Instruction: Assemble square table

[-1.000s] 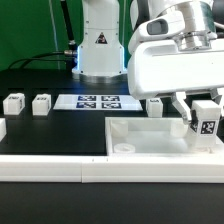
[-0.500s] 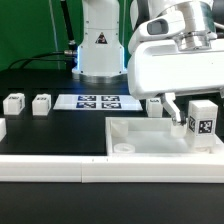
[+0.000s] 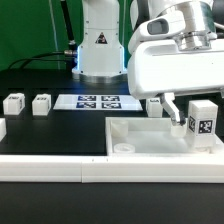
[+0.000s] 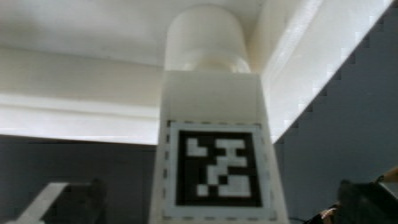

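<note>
The square table's white slab lies at the exterior view's right, round holes at its corners. One white leg with a black-and-white tag stands upright on the slab's right part. My gripper hangs over it, open, one finger clear of the leg's side. In the wrist view the leg fills the middle, its round peg end toward the slab. The gripper straddles it with gaps on both sides; a dark fingertip shows at the edge.
Loose legs lie at the exterior view's left; another is behind the slab. The marker board lies mid-table. A long white rail runs along the front. The robot base stands behind.
The jaws have spread apart and let go of the tagged leg, which now stands by itself on the slab. The arm has barely moved.
</note>
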Robot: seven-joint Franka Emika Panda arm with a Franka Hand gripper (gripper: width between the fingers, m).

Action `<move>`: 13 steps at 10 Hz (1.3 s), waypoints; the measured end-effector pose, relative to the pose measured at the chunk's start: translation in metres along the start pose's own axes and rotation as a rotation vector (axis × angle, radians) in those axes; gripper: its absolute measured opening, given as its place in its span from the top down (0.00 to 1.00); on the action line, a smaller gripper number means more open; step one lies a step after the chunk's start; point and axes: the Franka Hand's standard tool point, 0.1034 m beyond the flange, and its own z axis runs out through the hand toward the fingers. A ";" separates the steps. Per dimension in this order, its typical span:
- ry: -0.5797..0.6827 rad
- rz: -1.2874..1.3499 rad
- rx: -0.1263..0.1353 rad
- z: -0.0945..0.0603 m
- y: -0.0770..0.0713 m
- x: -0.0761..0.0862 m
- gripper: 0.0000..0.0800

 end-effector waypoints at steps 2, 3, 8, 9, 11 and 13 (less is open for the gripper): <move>-0.103 0.012 0.007 0.001 0.002 0.002 0.19; -0.090 0.015 0.002 -0.009 0.007 0.020 0.19; -0.391 0.025 0.037 -0.005 0.007 0.017 0.19; -0.477 0.022 0.050 -0.006 0.003 0.012 0.19; -0.611 0.024 0.070 -0.004 0.000 0.006 0.19; -0.613 0.032 0.069 -0.002 -0.002 0.008 0.19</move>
